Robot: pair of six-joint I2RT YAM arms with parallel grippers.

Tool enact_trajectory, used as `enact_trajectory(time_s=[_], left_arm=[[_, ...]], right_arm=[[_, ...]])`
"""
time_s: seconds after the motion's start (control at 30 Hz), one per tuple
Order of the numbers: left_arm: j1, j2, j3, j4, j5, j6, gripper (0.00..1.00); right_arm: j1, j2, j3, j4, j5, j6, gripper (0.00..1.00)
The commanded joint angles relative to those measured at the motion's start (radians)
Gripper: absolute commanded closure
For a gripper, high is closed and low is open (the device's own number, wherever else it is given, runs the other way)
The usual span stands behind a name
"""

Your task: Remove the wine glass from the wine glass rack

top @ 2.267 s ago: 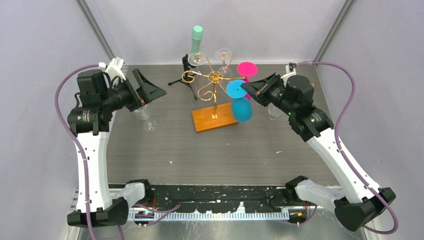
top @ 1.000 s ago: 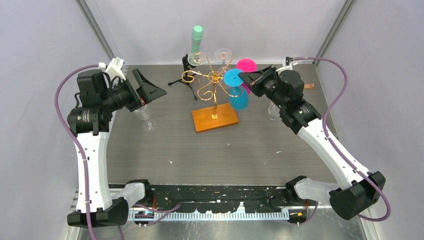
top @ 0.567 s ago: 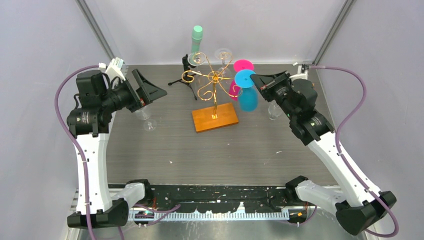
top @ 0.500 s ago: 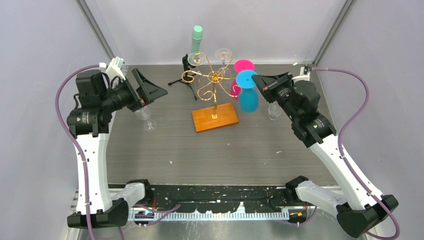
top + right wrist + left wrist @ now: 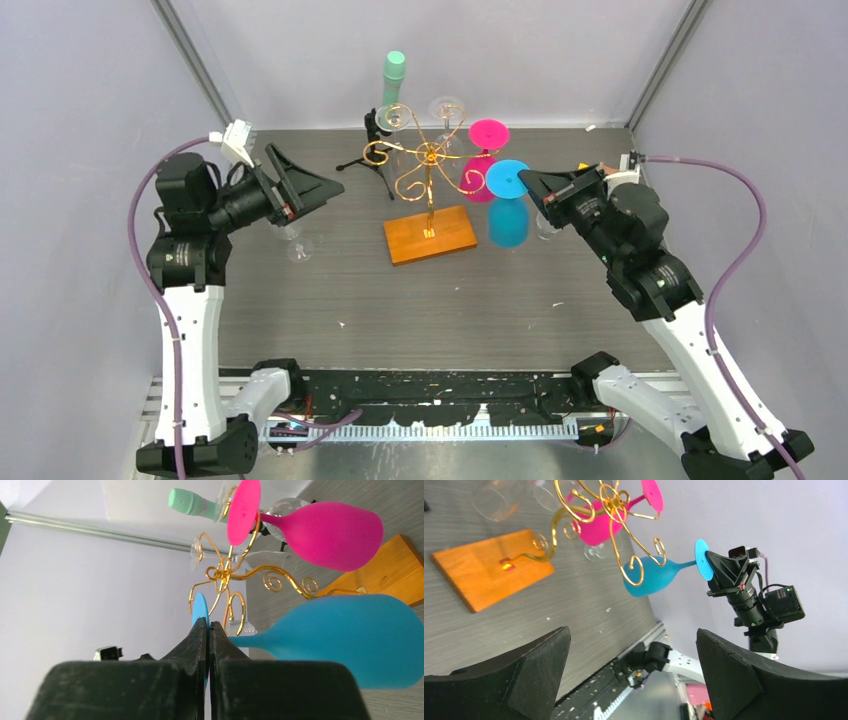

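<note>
The gold wire wine glass rack (image 5: 428, 160) stands on an orange-brown wooden base (image 5: 430, 235) at the back middle. My right gripper (image 5: 527, 183) is shut on the round foot of a blue wine glass (image 5: 508, 215), held upside down just right of the rack and clear of its arms. In the right wrist view the foot (image 5: 201, 611) is pinched between my fingers and the blue bowl (image 5: 350, 640) hangs to the right. A pink wine glass (image 5: 480, 180) hangs on the rack. My left gripper (image 5: 325, 185) is open and empty, left of the rack.
A small black tripod (image 5: 373, 150) and a mint-green bottle (image 5: 392, 80) stand behind the rack. Clear glasses hang on the rack's rear arms (image 5: 446, 108). Clear glasses stand on the table at the left (image 5: 290, 235) and near my right arm (image 5: 545, 225).
My right gripper has pulled the blue glass rightward, off the rack's arm and slightly nearer. The left gripper has shifted a little to the right.
</note>
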Motion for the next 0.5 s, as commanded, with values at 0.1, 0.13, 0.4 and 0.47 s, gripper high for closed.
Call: enact_trajectory(time_s=[0.1, 0.13, 0.4, 0.47], left_arm=[[-0.13, -0.023, -0.12, 0.237, 0.069, -0.159, 0.0], [-0.154, -0.023, -0.126, 0.241, 0.052, -0.161, 0.0], [-0.291, 0.001, -0.152, 0.369, 0.007, -0.241, 0.0], [-0.308, 0.004, -0.143, 0.383, -0.006, -0.254, 0.0]], right_arm=[[0.0, -0.046, 0.092, 0.059, -0.123, -0.118, 1.0], [0.0, -0.047, 0.112, 0.059, -0.131, -0.125, 1.0], [0.0, -0.071, 0.187, 0.146, -0.174, -0.164, 1.0], [0.0, -0.074, 0.201, 0.188, -0.197, -0.164, 1.0]])
